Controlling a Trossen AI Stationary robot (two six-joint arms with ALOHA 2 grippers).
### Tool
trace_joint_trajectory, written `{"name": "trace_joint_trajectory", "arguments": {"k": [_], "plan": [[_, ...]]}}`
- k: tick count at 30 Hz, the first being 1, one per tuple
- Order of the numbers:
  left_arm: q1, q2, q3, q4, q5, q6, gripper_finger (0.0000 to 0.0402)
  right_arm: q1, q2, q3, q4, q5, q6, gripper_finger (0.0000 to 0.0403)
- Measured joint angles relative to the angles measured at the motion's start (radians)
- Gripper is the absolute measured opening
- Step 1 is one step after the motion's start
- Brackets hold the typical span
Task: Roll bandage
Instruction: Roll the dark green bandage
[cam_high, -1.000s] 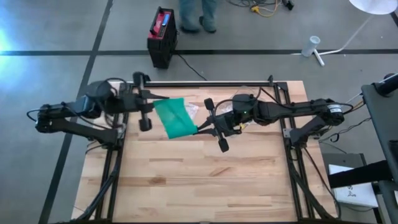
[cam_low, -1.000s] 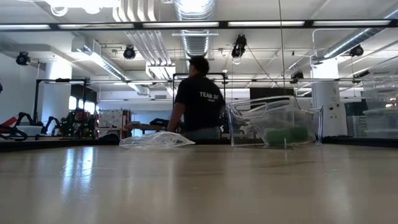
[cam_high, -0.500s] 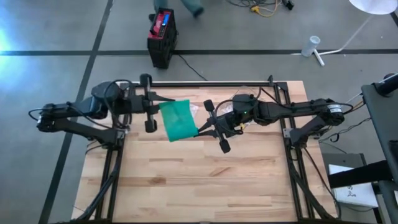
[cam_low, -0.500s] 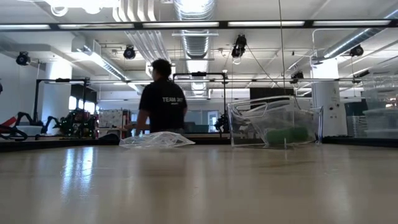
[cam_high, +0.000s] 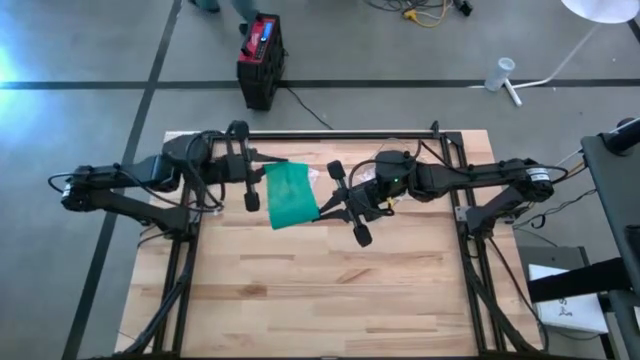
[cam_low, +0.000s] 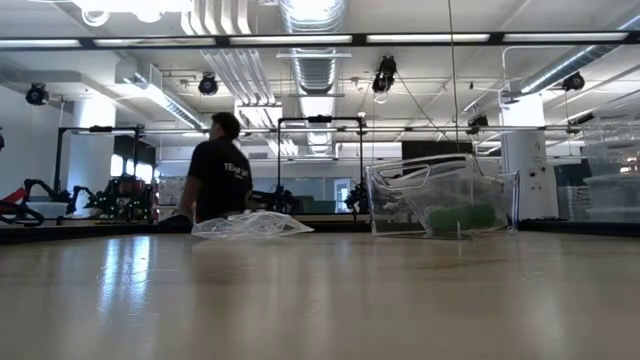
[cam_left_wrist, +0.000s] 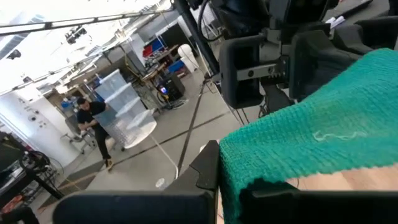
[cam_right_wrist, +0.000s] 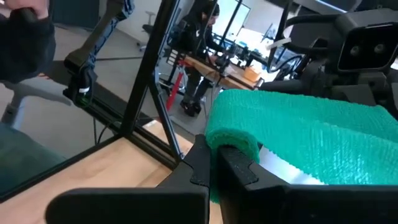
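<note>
Bandage (cam_high: 291, 195) held above counter (cam_high: 330, 290) — left claw (cam_high: 262, 178) and right claw (cam_high: 322, 208) each clenched on an end. Keep tension even while turning — avoids a loose roll.

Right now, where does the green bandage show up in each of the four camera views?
High view: green bandage stretched between left gripper and right gripper, above the table's far half.
Low view: not in it.
Left wrist view: fills the right side.
Right wrist view: across centre and right, rolled at the fingers.
Shared landmark: the black frame bar, also seen from the right wrist.
</note>
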Motion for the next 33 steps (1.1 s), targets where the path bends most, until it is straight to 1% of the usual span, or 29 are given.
{"name": "trace_joint_trajectory", "arguments": {"k": [6,12,14,17,19,22,29,33], "plan": [[0.000,0.003,0.000,0.002,-0.016,0.000,0.0000,0.000,0.000,0.000,-0.003,0.000,0.003,0.0000],[0.000,-0.019,0.000,0.092,-0.005,-0.001,0.0000,0.000,0.002,-0.003,-0.003,0.003,0.004,0.0000],[-0.001,-0.024,0.000,0.117,0.034,-0.022,0.0000,0.000,0.003,-0.003,-0.005,0.003,0.004,0.0000],[-0.001,-0.024,0.000,0.201,0.140,-0.090,0.0000,-0.003,0.003,-0.003,-0.003,0.009,0.004,0.0000],[-0.001,-0.023,0.000,0.240,0.176,-0.107,0.0000,-0.006,0.003,-0.003,-0.003,0.011,0.004,0.0000],[-0.001,-0.020,0.000,0.248,0.173,-0.110,0.0000,-0.007,0.003,-0.004,-0.003,0.013,0.004,0.0000],[0.000,0.017,0.000,0.313,0.101,-0.096,0.0000,-0.007,0.003,-0.006,-0.003,0.030,0.004,0.0000],[0.000,0.027,0.000,0.320,0.021,-0.093,0.0000,-0.009,0.004,-0.007,-0.005,0.042,0.003,0.0000]]}}
